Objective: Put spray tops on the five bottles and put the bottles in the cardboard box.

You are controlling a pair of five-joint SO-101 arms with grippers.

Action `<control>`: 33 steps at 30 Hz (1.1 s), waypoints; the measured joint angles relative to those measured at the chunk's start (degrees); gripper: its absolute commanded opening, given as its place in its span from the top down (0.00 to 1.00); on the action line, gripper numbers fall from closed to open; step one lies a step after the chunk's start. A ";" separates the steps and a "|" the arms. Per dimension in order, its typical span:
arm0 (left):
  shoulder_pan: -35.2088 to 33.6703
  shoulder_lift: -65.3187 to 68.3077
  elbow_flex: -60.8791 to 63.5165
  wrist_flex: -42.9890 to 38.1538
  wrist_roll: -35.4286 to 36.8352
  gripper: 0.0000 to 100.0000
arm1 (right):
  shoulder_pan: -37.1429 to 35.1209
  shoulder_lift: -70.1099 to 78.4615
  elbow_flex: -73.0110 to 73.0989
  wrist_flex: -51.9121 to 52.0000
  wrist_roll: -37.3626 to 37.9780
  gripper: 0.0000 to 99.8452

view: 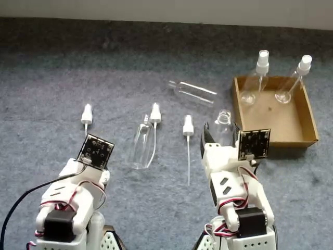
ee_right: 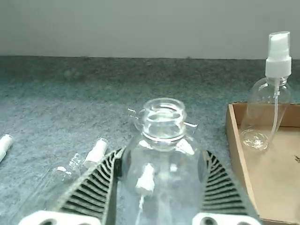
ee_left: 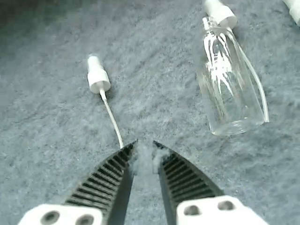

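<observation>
Two bottles [view: 258,78] are boxed; an open bottle [ee_right: 161,122] is clamped upright by right gripper [ee_right: 161,157] for capping; left gripper [ee_left: 145,144] is shut beside a spray top [ee_left: 98,79].

You're at a bare robot test bench, lab-like: a grey carpeted counter [view: 62,73] set against a plain pale wall [ee_right: 140,23].

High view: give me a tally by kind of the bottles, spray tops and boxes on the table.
Bottles with tops: 2
Bottles without tops: 3
Loose spray tops: 3
Cardboard box: 1
Total: 9
</observation>
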State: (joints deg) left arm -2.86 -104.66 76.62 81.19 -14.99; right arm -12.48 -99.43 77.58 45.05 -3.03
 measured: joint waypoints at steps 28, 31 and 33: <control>-9.49 61.71 -42.20 0.79 -6.68 0.99 | 3.16 -5.19 15.65 -14.86 -3.60 0.87; -9.49 69.36 -46.42 0.79 -6.68 0.99 | 3.16 -5.19 15.65 -14.86 -3.60 0.87; -9.49 74.02 -49.14 0.79 -6.68 0.99 | 3.16 -5.19 15.65 -14.86 -3.60 0.87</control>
State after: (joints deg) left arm -12.35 -30.64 27.47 81.98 -21.67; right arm -9.32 -104.62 93.23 30.20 -6.64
